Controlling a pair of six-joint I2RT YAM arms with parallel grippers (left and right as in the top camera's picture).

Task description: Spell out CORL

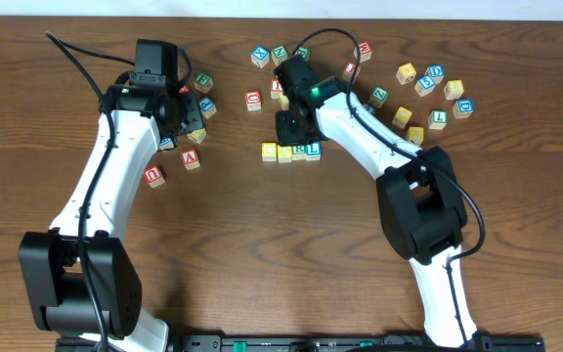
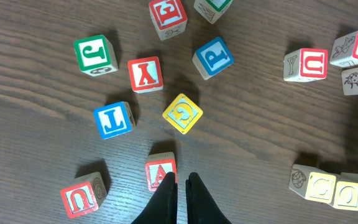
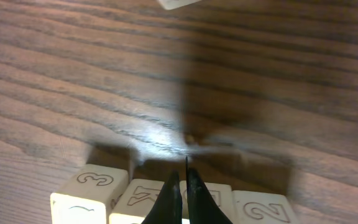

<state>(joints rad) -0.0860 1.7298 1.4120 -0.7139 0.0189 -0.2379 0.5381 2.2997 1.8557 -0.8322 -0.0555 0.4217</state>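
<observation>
A row of four blocks lies mid-table, its tops reading C, O, R, L. In the right wrist view the same row shows its side faces. My right gripper is shut and empty, its fingertips just above the middle of the row. My left gripper is shut and empty, its tips over the edge of a red A block. The row's yellow C block and O block show at the lower right of the left wrist view.
Loose blocks surround the left gripper: green J, red Y, blue P, yellow G, a blue block, red U. Several more blocks lie scattered at the back right.
</observation>
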